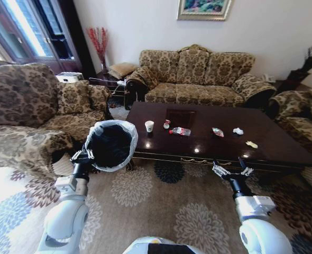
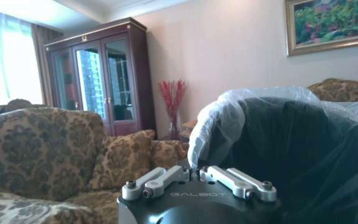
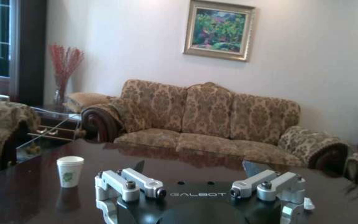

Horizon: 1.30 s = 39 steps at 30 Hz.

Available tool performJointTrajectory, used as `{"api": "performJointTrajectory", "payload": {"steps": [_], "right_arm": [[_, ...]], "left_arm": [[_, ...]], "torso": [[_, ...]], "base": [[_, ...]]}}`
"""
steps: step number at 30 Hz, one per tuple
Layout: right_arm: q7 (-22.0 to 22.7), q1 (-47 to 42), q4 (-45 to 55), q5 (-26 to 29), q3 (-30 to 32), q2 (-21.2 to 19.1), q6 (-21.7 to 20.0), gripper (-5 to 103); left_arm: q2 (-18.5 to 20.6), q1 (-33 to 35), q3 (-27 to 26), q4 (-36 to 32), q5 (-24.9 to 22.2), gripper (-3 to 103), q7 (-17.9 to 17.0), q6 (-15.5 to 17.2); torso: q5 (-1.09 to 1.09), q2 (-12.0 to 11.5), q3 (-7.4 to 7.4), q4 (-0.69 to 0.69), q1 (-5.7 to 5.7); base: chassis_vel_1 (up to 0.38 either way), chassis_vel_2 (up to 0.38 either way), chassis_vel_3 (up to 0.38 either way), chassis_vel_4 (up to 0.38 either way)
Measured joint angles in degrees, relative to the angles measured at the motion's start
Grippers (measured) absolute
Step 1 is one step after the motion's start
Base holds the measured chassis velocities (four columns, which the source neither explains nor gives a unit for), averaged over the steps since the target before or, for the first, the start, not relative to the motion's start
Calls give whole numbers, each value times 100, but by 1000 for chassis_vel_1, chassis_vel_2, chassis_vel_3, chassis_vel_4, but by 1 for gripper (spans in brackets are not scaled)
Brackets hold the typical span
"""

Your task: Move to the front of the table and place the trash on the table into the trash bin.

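Note:
The dark glossy table (image 1: 283, 151) stands just ahead of me. On it lie pieces of trash: a white paper cup (image 1: 149, 126), a clear bottle with a red label (image 1: 181, 131), a colourful wrapper (image 1: 218, 132), a crumpled tissue (image 1: 238, 130) and a yellowish scrap (image 1: 251, 144). The black trash bin (image 1: 111, 144) with its white bag hangs tilted off the table's left front corner. My left gripper (image 1: 82, 155) is shut on its rim (image 2: 197, 170). My right gripper (image 1: 232, 169) is open and holds nothing, at the table's front edge. In the right wrist view the cup (image 3: 70, 171) stands beyond it (image 3: 195, 168).
A patterned armchair (image 1: 29, 100) sits close on the left, right behind the bin. A matching sofa (image 1: 198, 74) stands behind the table and another (image 1: 304, 116) to the right. Floral carpet (image 1: 161, 206) lies between me and the table.

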Motion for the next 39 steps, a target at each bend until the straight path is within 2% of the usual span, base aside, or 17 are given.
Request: {"api": "performJointTrajectory", "payload": {"steps": [6, 9, 16, 29, 39], "right_arm": [[-23, 2, -94, 10, -9, 12, 9, 100], [-100, 23, -235, 14, -27, 26, 151, 100], [-109, 20, -271, 11, -46, 52, 165, 100], [-123, 70, -371, -98, -195, 44, 178, 100], [45, 281, -457, -77, -479, -68, 103, 100]], "left_arm": [[-12, 11, 81, 71, 11, 3, 4, -147], [-36, 16, 135, 111, 25, 3, 28, -176], [-35, -4, 140, 147, 29, 3, 34, -177], [-80, -27, 172, 209, 50, 3, 51, -177], [-64, -43, 161, 224, 45, 3, 36, -177]], "torso": [[0, 0, 0, 0, 0], [1, 0, 0, -3, 0], [1, 0, 0, -1, -1], [1, -1, 1, -1, 1], [-1, -4, 4, 0, 9]], "base": [[31, 32, 28, 10], [0, 0, 0, 0], [-84, 79, 94, -94], [-255, 250, 254, -250], [-222, 204, 212, -197]]}}
